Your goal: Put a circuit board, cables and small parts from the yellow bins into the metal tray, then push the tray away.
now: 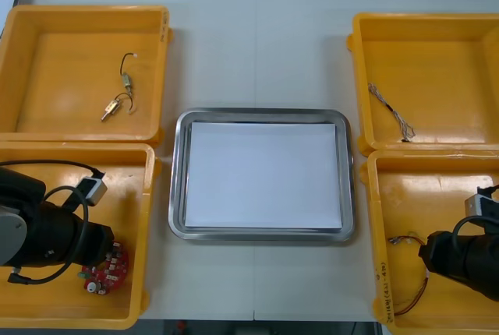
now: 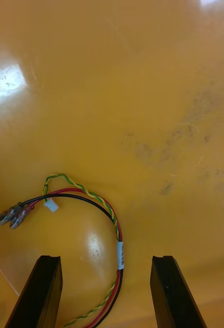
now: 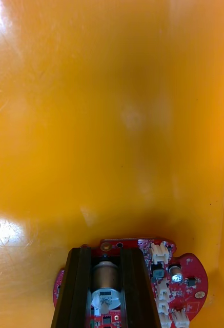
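Left end effector [image 3: 106, 256] around circuit board [image 3: 186, 277]

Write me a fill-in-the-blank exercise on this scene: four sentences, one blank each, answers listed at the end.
1. The left gripper is shut on the round ____ circuit board.
2. The right gripper hangs over the red and yellow cable with its fingers ____.
3. The metal tray between the bins is ____ inside.
4. The small metal parts lie in the far yellow bin on the robot's ____.

Missing words: red; open; white; left.
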Robot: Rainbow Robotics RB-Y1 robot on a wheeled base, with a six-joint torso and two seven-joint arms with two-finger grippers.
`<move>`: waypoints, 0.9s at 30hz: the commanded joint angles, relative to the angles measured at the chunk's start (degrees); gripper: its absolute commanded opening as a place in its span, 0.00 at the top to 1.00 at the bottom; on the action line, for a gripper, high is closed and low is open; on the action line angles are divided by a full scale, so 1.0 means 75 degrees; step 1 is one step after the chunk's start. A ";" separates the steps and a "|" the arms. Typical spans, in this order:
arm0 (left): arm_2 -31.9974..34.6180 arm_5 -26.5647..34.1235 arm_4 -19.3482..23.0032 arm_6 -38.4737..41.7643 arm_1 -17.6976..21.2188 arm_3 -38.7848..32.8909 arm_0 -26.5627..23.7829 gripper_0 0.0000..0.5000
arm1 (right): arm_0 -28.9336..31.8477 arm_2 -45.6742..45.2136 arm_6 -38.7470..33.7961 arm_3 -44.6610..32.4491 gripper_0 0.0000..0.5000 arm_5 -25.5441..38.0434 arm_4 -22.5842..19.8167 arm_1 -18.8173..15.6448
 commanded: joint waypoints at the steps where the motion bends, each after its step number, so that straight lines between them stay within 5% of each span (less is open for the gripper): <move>1: -0.0119 -0.0109 0.0063 -0.0294 0.0289 -0.0111 0.0158 1.00 | 0.0428 0.0256 -0.0247 -0.0055 0.00 -0.0272 0.0149 0.0110; 16: 0.0760 0.0266 0.0145 -0.0283 0.0464 -0.0357 -0.0193 1.00 | 0.0803 0.0631 -0.0259 0.0203 0.00 -0.1081 0.0395 0.0098; 27: 0.1229 0.2118 0.0356 -0.0107 0.0593 -0.0509 -0.1740 1.00 | 0.0885 0.0795 -0.0317 0.0508 0.00 -0.1456 0.0512 0.0098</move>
